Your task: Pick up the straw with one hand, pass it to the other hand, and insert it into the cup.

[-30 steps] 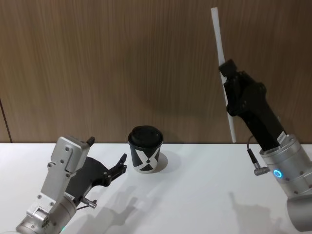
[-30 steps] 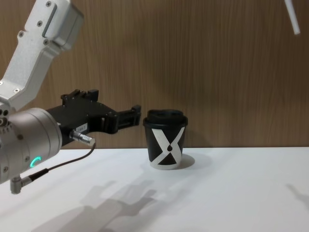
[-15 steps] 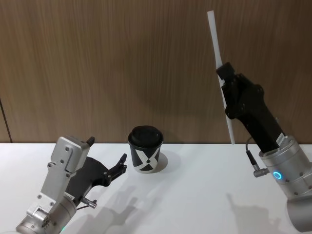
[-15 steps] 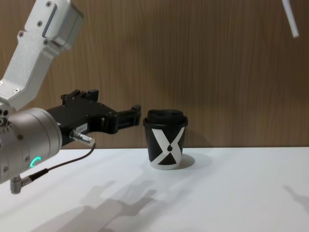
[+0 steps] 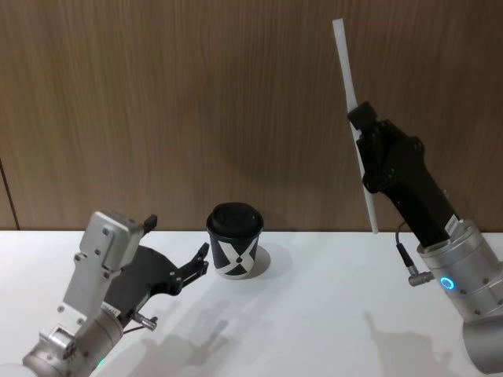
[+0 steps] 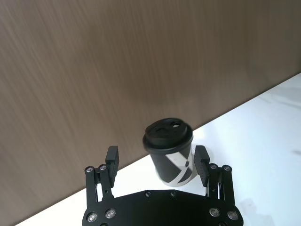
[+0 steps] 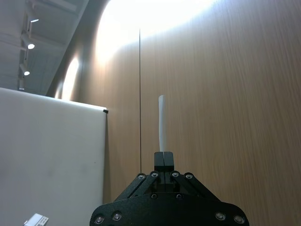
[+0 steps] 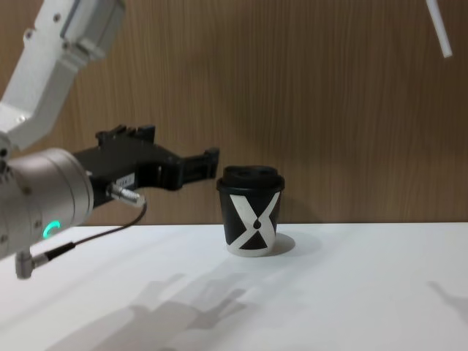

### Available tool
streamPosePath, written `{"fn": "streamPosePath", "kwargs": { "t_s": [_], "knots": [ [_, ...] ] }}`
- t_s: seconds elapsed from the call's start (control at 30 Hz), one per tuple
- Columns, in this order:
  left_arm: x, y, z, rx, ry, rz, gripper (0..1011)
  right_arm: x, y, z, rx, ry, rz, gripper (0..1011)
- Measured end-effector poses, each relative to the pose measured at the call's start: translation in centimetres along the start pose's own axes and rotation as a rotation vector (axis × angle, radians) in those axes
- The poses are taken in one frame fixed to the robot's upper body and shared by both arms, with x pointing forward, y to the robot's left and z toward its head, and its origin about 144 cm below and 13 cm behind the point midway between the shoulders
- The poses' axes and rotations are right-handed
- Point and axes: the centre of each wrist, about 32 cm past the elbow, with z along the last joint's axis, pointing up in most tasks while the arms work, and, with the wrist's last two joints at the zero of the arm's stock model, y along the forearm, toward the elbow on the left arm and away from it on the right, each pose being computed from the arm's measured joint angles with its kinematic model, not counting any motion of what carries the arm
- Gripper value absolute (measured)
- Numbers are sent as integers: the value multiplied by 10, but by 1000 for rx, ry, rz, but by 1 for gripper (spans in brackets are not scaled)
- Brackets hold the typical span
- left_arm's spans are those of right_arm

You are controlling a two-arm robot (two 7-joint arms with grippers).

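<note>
1. Head view: the right pincer (image 5: 360, 114) is raised high at the right and closed on the straw (image 5: 346, 71). It grips the straw near its middle, and the straw stands nearly upright, leaning a little, well above the surface (image 5: 314, 298). The cup (image 5: 234, 251) stands upright with its lid on near the back edge. The left pincer (image 5: 201, 261) sits low just beside it, spread wide and empty.

2. Left wrist view: the left pincer (image 6: 156, 154) points at the cup (image 6: 169, 150), and the cup appears framed between its wide-apart tips, though a little beyond them. There are small openings in the lid.

3. Right wrist view: the right pincer (image 7: 163, 157) is pressed narrow on the straw (image 7: 162, 122), which rises straight out from the tips.

4. Chest view: the left pincer (image 8: 208, 159) hangs level with the lid of the cup (image 8: 251, 219), near it but apart. The lower end of the straw (image 8: 439, 29) shows high at the top right.

5. Progress, as I judge it: the pickup is done. These pictures cannot settle whether the pass between hands has happened. Lining the straw up over the lid and pushing it in remains.
</note>
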Motion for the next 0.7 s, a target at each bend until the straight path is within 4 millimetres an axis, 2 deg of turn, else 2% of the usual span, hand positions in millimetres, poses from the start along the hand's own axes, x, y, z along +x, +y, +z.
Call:
{"fn": "streamPosePath", "kwargs": {
  "t_s": [0.27,0.7],
  "knots": [
    [9,-3,20,-24,47,-65,1002,0,0,0,0,1,1,2],
    [30,-12,67,-77,155,-213,1002,0,0,0,0,1,2,2]
  ]
}}
